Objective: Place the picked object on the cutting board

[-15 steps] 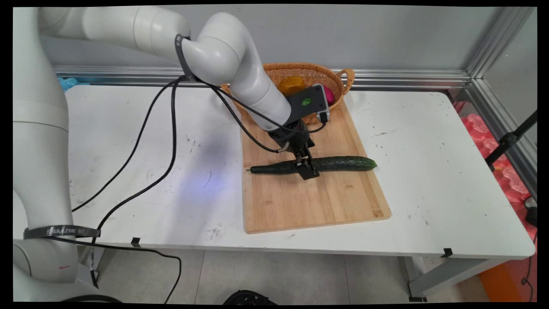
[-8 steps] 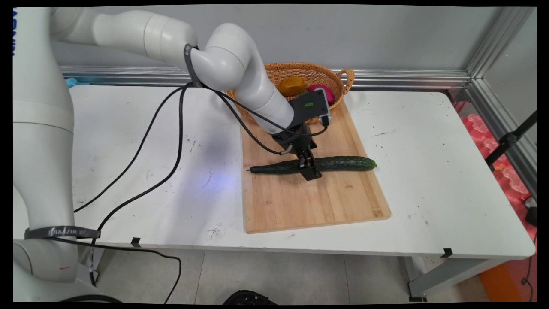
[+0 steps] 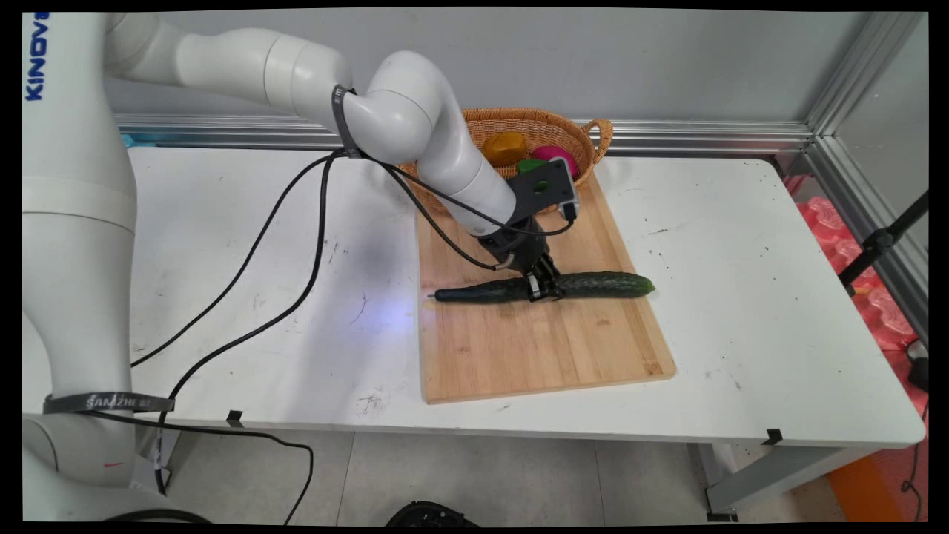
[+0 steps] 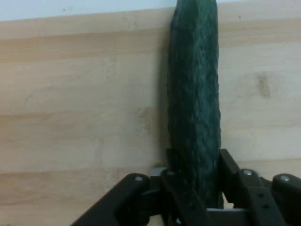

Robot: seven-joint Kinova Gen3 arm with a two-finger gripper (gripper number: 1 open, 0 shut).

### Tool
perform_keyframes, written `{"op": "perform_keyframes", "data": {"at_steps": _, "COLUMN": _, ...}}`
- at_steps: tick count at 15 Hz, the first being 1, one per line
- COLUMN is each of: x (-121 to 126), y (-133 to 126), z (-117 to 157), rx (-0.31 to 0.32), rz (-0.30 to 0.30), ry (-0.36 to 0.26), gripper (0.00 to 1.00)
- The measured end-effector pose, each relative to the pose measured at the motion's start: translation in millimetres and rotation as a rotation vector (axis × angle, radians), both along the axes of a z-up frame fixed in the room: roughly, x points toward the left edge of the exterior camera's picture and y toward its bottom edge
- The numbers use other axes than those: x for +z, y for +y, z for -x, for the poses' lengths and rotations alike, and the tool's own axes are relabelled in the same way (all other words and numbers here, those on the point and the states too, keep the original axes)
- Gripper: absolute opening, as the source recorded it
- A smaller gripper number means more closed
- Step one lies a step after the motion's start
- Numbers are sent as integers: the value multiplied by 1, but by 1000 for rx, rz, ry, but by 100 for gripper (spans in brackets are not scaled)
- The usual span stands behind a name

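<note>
Your cucumber [image 3: 593, 285] [image 4: 195, 108] lay lengthwise across the middle of the board [image 3: 541, 348] [image 4: 80, 108], and your claw [image 3: 543, 289] [image 4: 195, 200] was clenched around it near its midpoint, a finger [image 4: 176, 188] pressed to each side. The board sat mid-desk [image 3: 741, 297], its far end touching the basket [image 3: 571, 126] at the desk's far edge.

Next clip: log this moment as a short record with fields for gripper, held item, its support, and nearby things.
gripper: gripper shut on the cucumber, fingers either side of its middle
held item: cucumber, dark green, lying lengthwise across the board
support: wooden cutting board on the white table
nearby: wicker basket at the board's far end, holding a yellow-brown item, a pink item and something green
</note>
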State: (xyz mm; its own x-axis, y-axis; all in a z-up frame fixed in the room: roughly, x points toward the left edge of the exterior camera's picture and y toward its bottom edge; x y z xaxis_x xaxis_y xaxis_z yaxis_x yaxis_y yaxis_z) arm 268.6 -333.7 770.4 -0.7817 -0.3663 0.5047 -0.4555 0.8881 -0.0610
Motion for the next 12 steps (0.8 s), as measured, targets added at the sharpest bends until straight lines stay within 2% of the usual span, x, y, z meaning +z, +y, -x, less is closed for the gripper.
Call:
{"op": "perform_keyframes", "data": {"at_steps": 6, "x": 11, "y": -6, "z": 5, "rx": 6, "rz": -4, "ry": 26, "gripper": 0}}
{"op": "perform_keyframes", "data": {"at_steps": 12, "x": 48, "y": -14, "z": 9, "rx": -7, "rz": 14, "ry": 46, "gripper": 0}}
